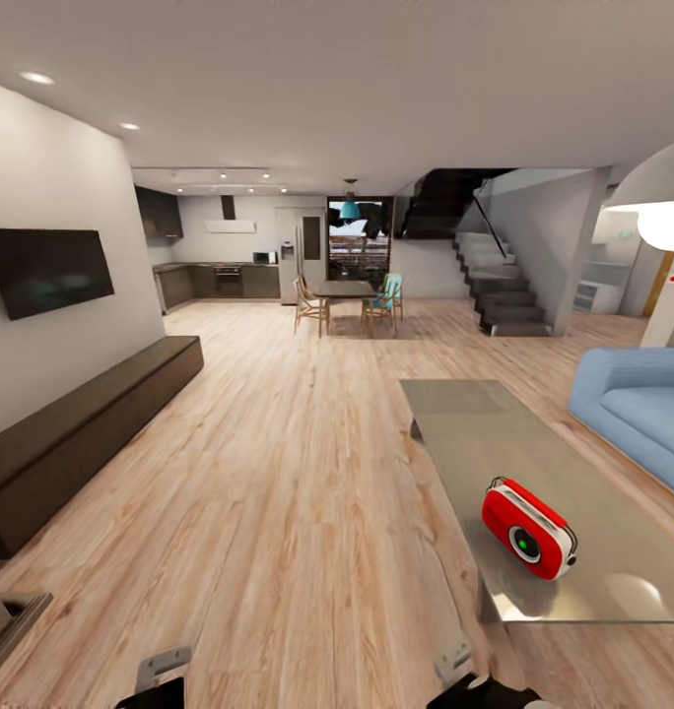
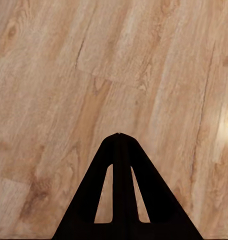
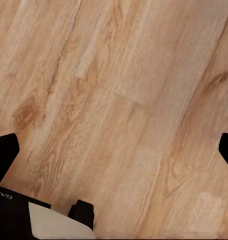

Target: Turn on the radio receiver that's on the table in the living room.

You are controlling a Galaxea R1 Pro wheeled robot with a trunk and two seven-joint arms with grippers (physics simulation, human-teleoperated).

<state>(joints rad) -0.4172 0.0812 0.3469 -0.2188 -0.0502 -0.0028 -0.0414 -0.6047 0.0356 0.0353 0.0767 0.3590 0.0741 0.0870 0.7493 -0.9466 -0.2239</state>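
The red radio receiver (image 1: 529,527), with white trim and a dark round dial, stands upright near the front end of the glossy grey coffee table (image 1: 495,433) in the head view's lower right. Both arms hang low at that view's bottom edge, well short of the table. In the left wrist view my left gripper (image 2: 119,135) is shut with its dark fingers pressed together and nothing between them, above bare wood floor. In the right wrist view my right gripper (image 3: 116,147) is open, its fingers (image 3: 4,155) far apart over the floor.
A light blue sofa (image 1: 638,409) stands right of the table under a white pendant lamp (image 1: 667,225). A dark low bench (image 1: 81,423) and a wall TV (image 1: 46,268) line the left wall. Far back are a dining table with chairs (image 1: 345,290), the kitchen and stairs (image 1: 505,290).
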